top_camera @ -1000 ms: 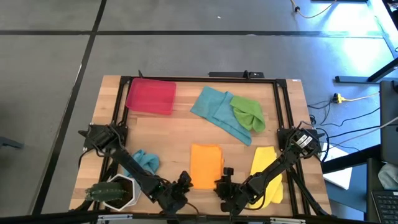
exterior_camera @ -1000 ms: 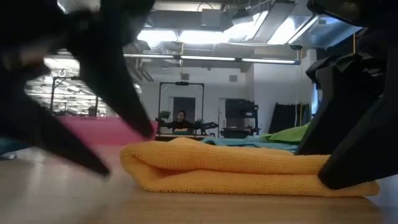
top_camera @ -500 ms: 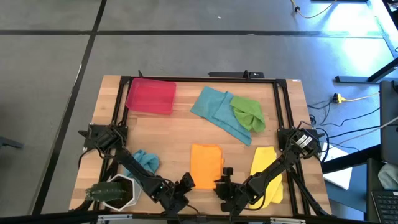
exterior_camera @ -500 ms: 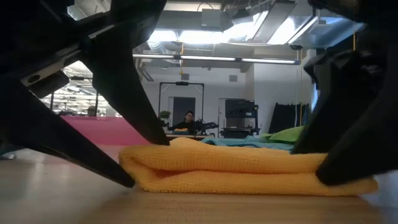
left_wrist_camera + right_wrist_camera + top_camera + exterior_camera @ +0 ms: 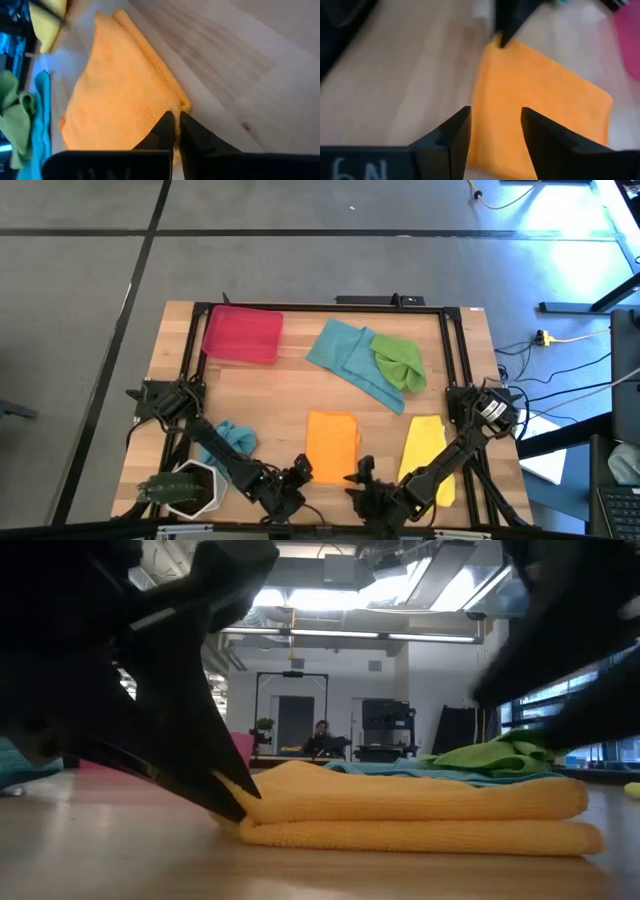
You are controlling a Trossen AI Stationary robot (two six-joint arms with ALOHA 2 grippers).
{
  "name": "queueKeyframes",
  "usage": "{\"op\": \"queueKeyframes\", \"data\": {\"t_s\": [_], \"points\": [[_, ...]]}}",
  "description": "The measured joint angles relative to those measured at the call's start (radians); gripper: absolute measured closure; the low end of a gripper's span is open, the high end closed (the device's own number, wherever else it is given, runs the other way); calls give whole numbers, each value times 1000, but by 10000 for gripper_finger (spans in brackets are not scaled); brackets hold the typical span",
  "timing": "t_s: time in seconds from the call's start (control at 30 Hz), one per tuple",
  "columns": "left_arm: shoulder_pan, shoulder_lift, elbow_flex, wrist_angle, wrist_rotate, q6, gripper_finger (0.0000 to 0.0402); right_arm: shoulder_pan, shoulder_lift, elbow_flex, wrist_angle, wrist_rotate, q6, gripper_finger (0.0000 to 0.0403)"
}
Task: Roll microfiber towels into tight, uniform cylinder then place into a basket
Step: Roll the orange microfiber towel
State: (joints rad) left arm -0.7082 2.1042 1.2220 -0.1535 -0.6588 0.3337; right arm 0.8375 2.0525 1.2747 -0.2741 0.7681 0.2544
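- The folded orange microfiber towel [image 5: 332, 445] lies flat on the wooden table [image 5: 290, 395], low and centre in the overhead picture, its layered edge showing in the table-level view [image 5: 420, 815].
- The left gripper [image 5: 175, 131] has its two dark fingers pinched together on the orange towel's near corner, at the towel's lower left edge in the overhead view [image 5: 300, 471].
- The right gripper [image 5: 492, 135] hovers with fingers apart, holding nothing, just below the towel's lower right corner in the overhead view [image 5: 362, 480].
- A yellow cloth [image 5: 425, 455] lies to the right, partly under the right arm.
- A crumpled teal-blue cloth [image 5: 232, 439] sits at lower left, beside a white hexagonal plant pot [image 5: 185, 488].
- A larger teal-blue cloth [image 5: 350, 360] and a rumpled green cloth [image 5: 398, 362] overlap at upper right of centre.
- The shallow red plastic basket [image 5: 242, 334] stands in the table's upper left corner, with no towel in it.
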Motion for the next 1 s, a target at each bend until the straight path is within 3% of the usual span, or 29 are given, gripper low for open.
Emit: {"op": "queueKeyframes", "data": {"t_s": [0.2,0.57,1.0], "points": [[13,-30,-6,24,26,-104,401,29,0,0,-14,-17,-50,212],[39,-65,-4,40,60,-227,401,42,4,-3,-72,-10,2,107],[89,-93,-1,97,171,-377,401,42,61,-2,-169,76,69,101]]}}
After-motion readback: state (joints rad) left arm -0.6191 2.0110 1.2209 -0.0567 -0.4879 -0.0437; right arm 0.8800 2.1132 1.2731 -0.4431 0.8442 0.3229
